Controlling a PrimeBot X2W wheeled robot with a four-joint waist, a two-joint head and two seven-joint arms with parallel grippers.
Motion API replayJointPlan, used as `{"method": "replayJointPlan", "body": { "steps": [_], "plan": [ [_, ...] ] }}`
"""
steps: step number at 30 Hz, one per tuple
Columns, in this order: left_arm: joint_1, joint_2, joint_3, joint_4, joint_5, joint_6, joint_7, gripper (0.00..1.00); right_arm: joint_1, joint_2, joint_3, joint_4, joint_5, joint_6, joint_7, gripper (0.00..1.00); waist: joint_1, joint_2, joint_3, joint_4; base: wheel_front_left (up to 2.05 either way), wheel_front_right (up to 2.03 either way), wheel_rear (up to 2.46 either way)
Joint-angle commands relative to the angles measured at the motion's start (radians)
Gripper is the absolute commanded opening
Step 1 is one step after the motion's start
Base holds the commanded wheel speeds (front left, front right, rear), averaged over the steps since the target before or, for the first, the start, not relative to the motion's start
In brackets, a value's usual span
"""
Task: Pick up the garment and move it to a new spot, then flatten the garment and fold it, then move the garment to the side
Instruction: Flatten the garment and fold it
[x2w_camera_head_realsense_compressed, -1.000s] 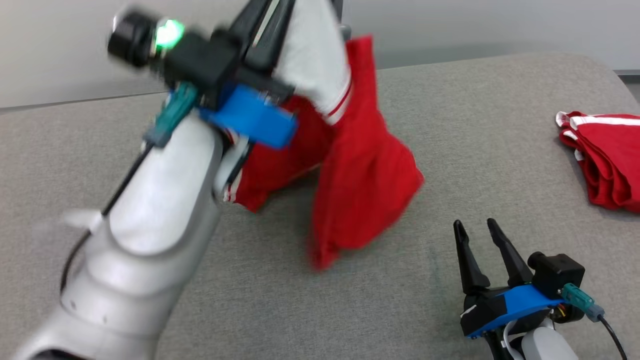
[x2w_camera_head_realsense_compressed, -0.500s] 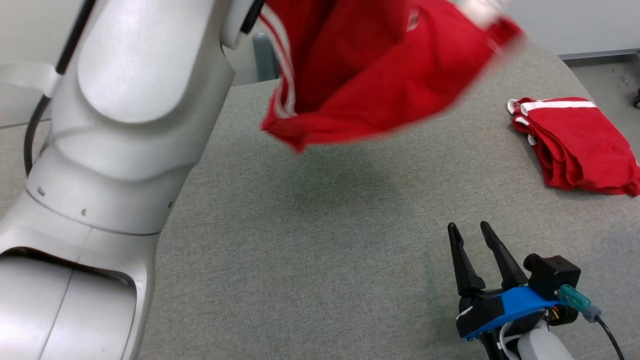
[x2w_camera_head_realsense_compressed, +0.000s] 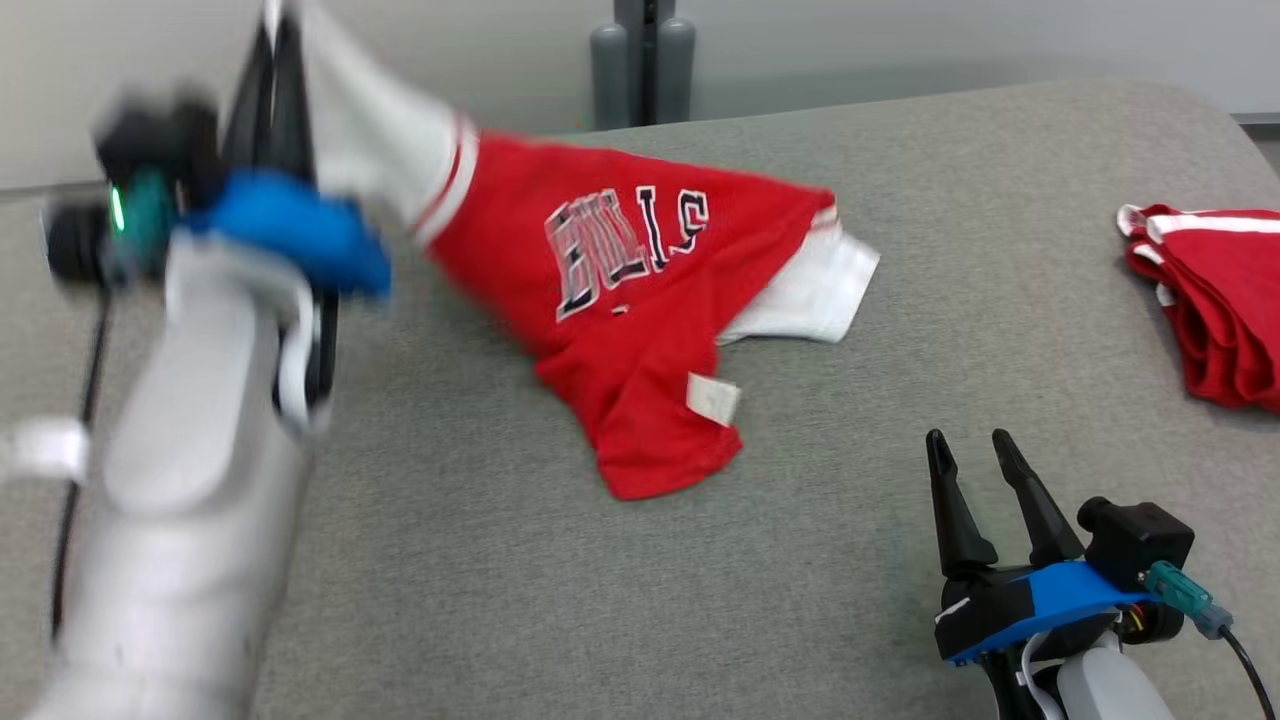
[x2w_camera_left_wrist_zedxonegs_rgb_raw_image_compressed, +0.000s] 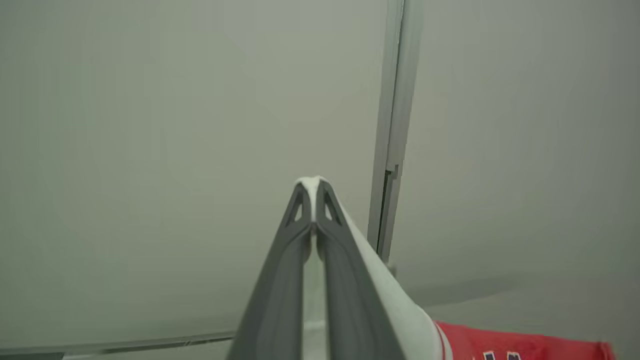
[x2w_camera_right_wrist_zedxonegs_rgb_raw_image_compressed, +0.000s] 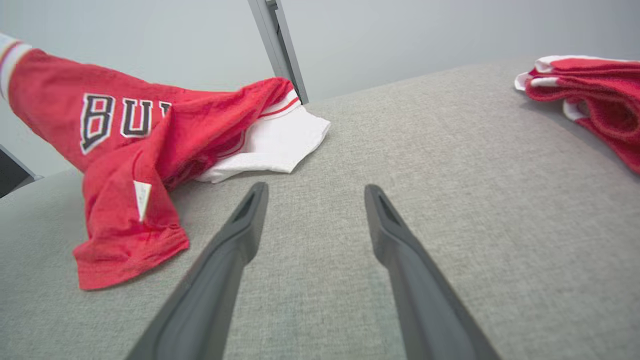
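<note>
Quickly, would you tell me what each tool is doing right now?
Left tool: closed on the white sleeve of the red shirt.
Right tool: open, holding nothing.

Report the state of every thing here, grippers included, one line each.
Red shirt: unfolded, rumpled on the table, held up by one white sleeve.
Left gripper: shut on that sleeve.
Right gripper: open, empty.
Second red garment: folded, lying at the table's right side.

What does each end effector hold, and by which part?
The left end effector holds the shirt by a white sleeve; the right end effector holds nothing.
</note>
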Motion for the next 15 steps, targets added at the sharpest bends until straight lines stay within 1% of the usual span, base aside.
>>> {"method": "replayJointPlan", "body": {
  "steps": [1, 3, 4, 5, 8, 11, 12, 13, 14, 15],
  "plan": [
    [0.115, 0.002, 0.031, 0.003, -0.015, 0.005, -0.004, 0.0, -0.005, -0.001, -0.001, -0.003, -0.006, 0.0, 0.0, 1.0, 0.0, 0.0, 0.008, 0.019, 0.0, 0.0, 0.0],
    [0.222, -0.004, 0.072, -0.001, -0.032, 0.014, -0.004, 0.0, -0.003, -0.001, 0.002, -0.002, -0.013, 0.0, 0.0, 1.0, 0.0, 0.0, 0.009, 0.031, 0.0, 0.0, 0.0],
    [0.222, -0.004, 0.072, -0.001, -0.032, 0.014, -0.004, 0.0, -0.003, -0.001, 0.002, -0.002, -0.013, 0.0, 0.0, 1.0, 0.0, 0.0, 0.009, 0.031, 0.0, 0.0, 0.0],
    [0.272, -0.01, 0.092, -0.006, -0.037, 0.019, -0.004, 0.0, -0.002, -0.001, 0.002, -0.001, -0.017, 0.0, 0.0, 1.0, 0.0, 0.0, 0.008, 0.037, 0.0, 0.0, 0.0],
    [0.4, -0.038, 0.144, -0.027, -0.035, 0.032, -0.004, 0.0, 0.002, -0.001, 0.0, 0.0, -0.028, 0.0, 0.0, 1.0, 0.0, 0.0, 0.006, 0.053, 0.0, 0.0, 0.0],
    [0.483, -0.059, 0.208, -0.061, -0.02, 0.041, -0.005, 0.0, 0.002, -0.001, 0.008, 0.004, -0.037, 0.0, 0.0, 1.0, 0.0, 0.0, 0.001, 0.062, 0.0, 0.0, 0.0],
    [0.502, -0.068, 0.227, -0.08, -0.011, 0.043, -0.004, 0.14, 0.002, -0.001, 0.01, 0.004, -0.04, 0.0, 0.0, 1.0, 0.0, 0.0, -0.001, 0.066, 0.0, 0.0, 0.0],
    [0.522, -0.076, 0.245, -0.098, 0.0, 0.046, -0.004, 0.51, 0.003, -0.001, 0.013, 0.002, -0.043, 0.0, 0.0, 1.0, 0.0, 0.0, -0.002, 0.07, 0.0, 0.0, 0.0],
    [0.539, -0.084, 0.262, -0.114, 0.014, 0.049, -0.004, 1.0, 0.004, -0.001, 0.016, 0.003, -0.046, 0.0, 0.0, 1.0, 0.0, 0.0, -0.004, 0.074, 0.0, 0.0, 0.0],
    [0.554, -0.095, 0.272, -0.137, 0.029, 0.049, -0.004, 1.0, 0.005, -0.001, 0.021, 0.003, -0.048, 0.0, 0.0, 1.0, 0.0, 0.0, -0.005, 0.079, 0.0, 0.0, 0.0]
  ]
}}
